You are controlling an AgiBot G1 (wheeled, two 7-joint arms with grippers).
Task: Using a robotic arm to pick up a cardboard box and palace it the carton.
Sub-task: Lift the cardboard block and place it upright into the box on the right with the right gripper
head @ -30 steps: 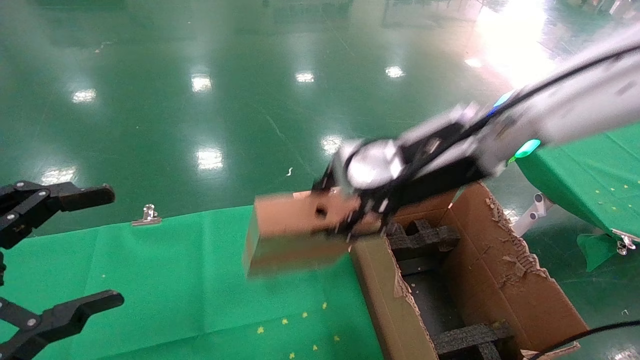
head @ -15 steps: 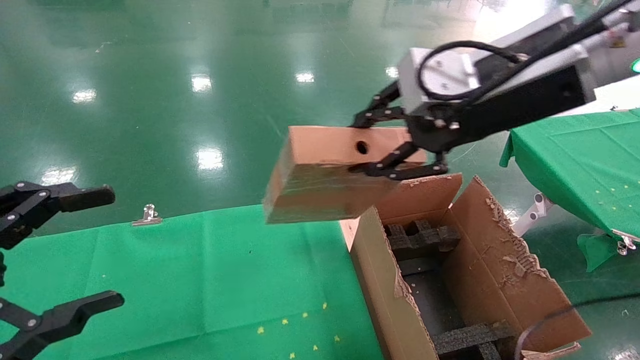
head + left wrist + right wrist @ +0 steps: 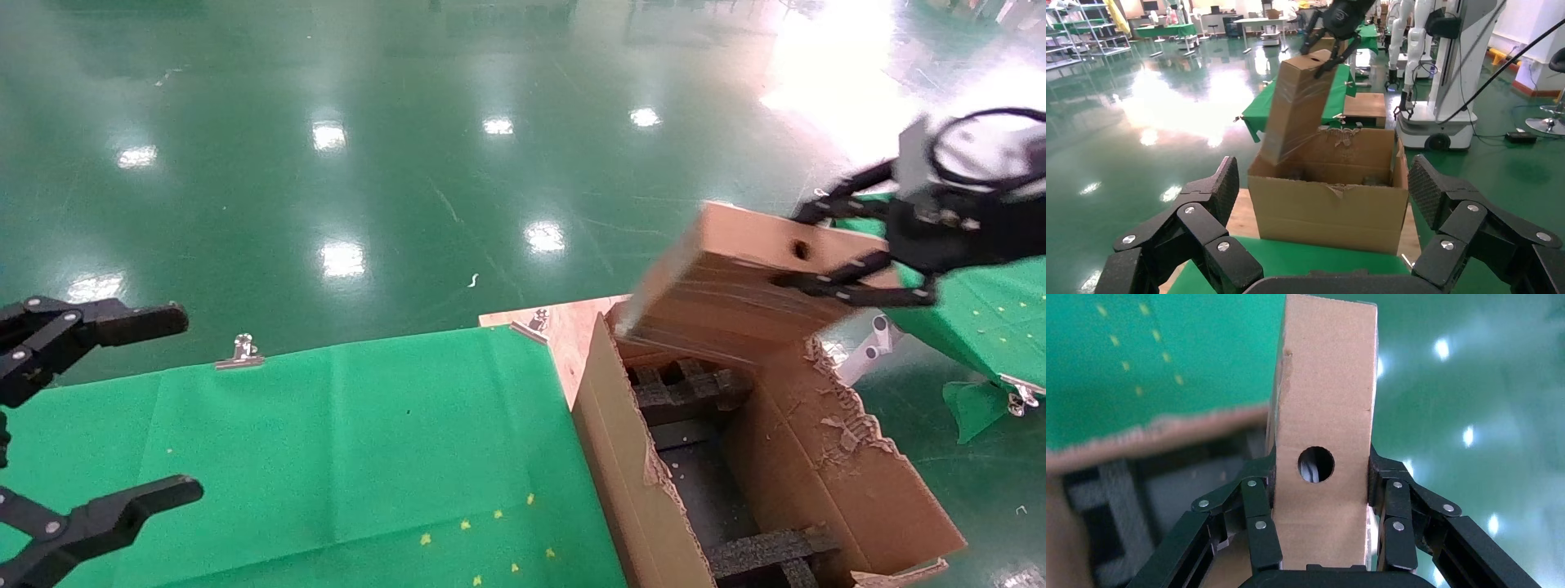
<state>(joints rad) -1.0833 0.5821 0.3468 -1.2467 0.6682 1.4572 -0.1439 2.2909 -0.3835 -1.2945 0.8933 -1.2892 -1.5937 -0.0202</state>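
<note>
The right gripper point(image 3: 854, 245) pinches the slim cardboard box point(image 3: 735, 286) by its holed narrow end, tilting its lower corner into the carton point(image 3: 825, 457) so it can slide between the foam inserts point(image 3: 686, 384), while the left gripper point(image 3: 98, 416) waits spread apart over the green table point(image 3: 327, 441)

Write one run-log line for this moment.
right gripper: shut on box | box: tilted, low end over carton | left gripper: open, idle over table

Bright overhead glare on glossy floor point(image 3: 409, 163)
</note>
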